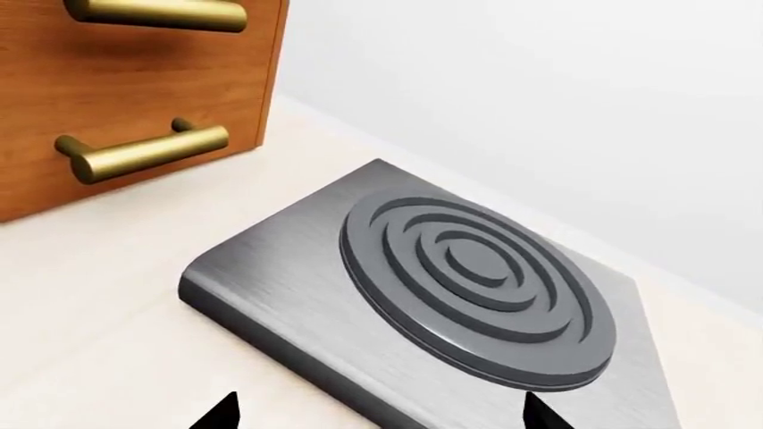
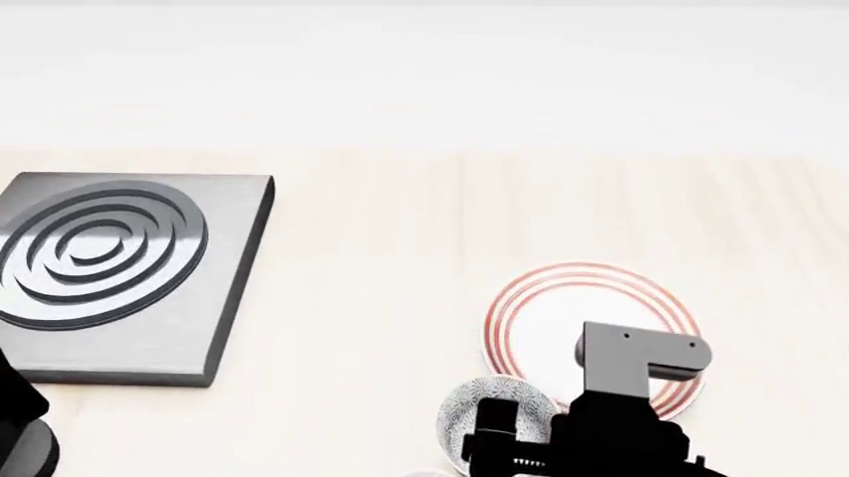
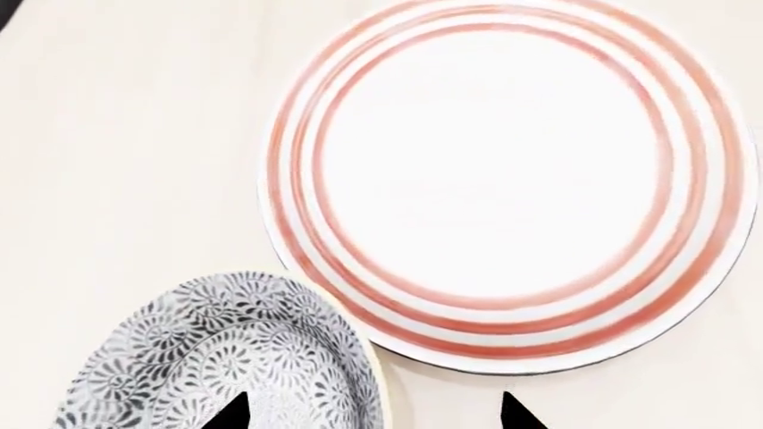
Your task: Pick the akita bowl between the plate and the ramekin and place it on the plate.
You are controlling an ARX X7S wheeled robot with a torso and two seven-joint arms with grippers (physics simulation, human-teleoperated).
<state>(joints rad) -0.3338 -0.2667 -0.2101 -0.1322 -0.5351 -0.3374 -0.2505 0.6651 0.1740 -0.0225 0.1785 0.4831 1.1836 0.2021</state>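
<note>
The akita bowl (image 3: 227,357), speckled black and white, sits right beside the plate (image 3: 501,179), a flat white disc with red rings. My right gripper (image 3: 372,416) is open just above them. One fingertip (image 3: 227,413) is over the bowl and the other over the table by the plate's edge, so the bowl's near rim lies between them. In the head view the right arm (image 2: 637,397) covers part of the plate (image 2: 558,293) and bowl (image 2: 484,407). The ramekin is almost out of view. My left gripper (image 1: 381,413) is open over a grey burner slab, holding nothing.
A square metal slab with a ringed burner (image 2: 99,253) lies at the table's left; in the left wrist view the burner (image 1: 477,286) is in full view. A wooden cabinet with brass handles (image 1: 143,152) stands beside it. The left arm (image 2: 20,437) shows at the lower left corner.
</note>
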